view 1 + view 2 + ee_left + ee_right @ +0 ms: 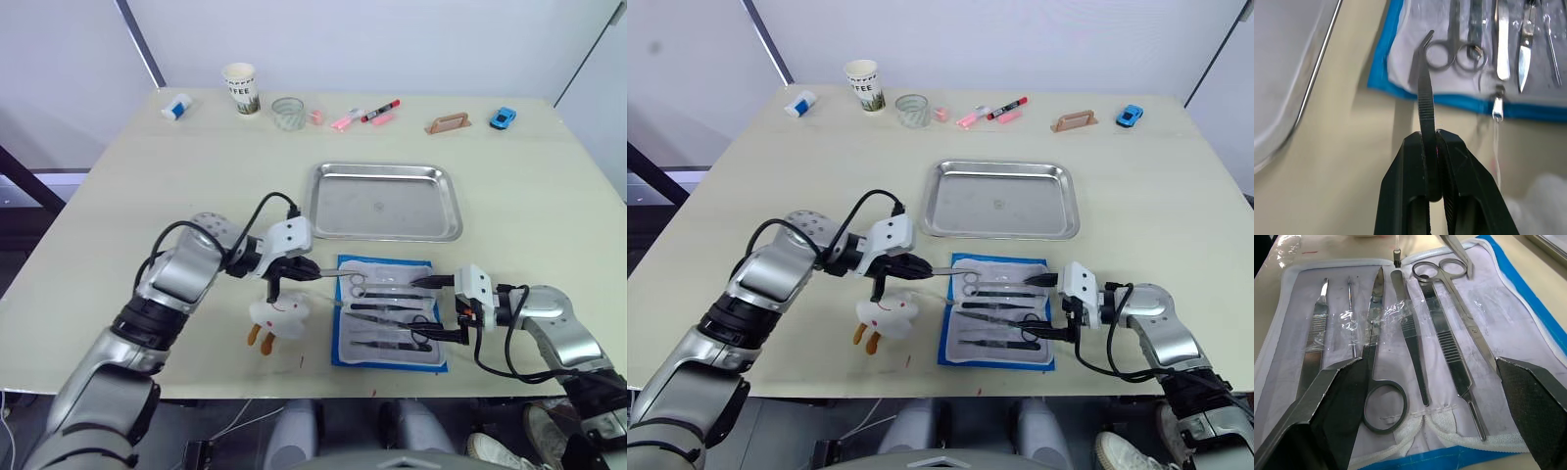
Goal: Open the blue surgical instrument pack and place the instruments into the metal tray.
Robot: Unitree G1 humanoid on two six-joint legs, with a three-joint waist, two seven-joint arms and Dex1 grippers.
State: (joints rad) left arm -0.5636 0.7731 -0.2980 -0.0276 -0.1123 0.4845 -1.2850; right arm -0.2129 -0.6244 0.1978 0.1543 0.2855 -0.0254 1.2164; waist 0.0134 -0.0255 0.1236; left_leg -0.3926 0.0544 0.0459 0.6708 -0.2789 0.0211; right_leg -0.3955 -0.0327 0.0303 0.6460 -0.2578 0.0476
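Observation:
The blue surgical instrument pack (341, 343) lies open on the table, just in front of the metal tray (382, 220), which holds nothing. Several instruments (1408, 342) lie in the pack's whitish lining, scissors (1381, 362) among them. My left gripper (312, 272) hovers at the pack's left edge, shut on a dark bent-tip forceps (1425, 93) whose tip points over the pack's far-left corner. At the pack's right edge my right gripper (431, 309) stands open, its fingers (1327, 401) spread wide over the instrument handles with nothing between them.
A white toy with orange legs (279, 318) lies just left of the pack, under my left gripper. Along the far edge stand a paper cup (240, 88), a glass (288, 113), markers (367, 116), a brown handle (448, 123) and a blue toy car (503, 118).

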